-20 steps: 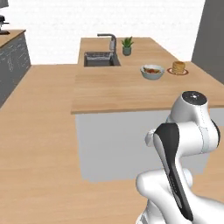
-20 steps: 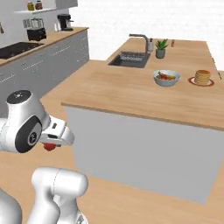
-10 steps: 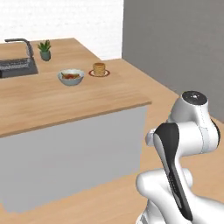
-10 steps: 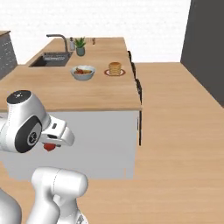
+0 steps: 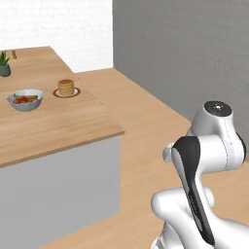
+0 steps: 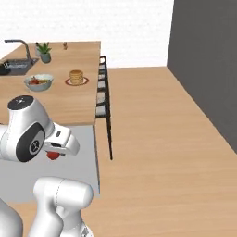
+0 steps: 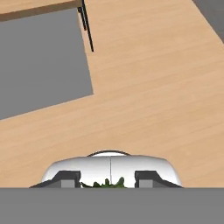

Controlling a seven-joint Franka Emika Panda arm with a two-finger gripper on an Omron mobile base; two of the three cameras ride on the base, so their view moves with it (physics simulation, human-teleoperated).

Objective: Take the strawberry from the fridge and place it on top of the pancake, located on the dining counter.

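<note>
my pincer [image 6: 54, 154] hangs low in front of my white body, off the near end of the dining counter [image 6: 69, 99], and it is clenched on the strawberry [image 6: 53, 155], a small red berry showing just under the hand in the right base view. in the hand view the green leaves of the strawberry [image 7: 107, 182] sit between my two dark fingertips [image 7: 65, 178], with wooden floor beneath and the counter's grey side at the upper left. the pancake [image 5: 66, 87] stands on its red-rimmed plate on the counter's light wooden top, well apart from my pincer, and the pale bowl [image 5: 25, 99] of fruit sits just beside it. farther back on the counter i see a small potted plant [image 6: 45, 52] and a sink with a faucet [image 6: 18, 48]. dark stools [image 6: 103, 99] line the counter's side. a dark grey wall [image 5: 194, 53] rises on the right. i can read no writing, brand or label on anything here.
</note>
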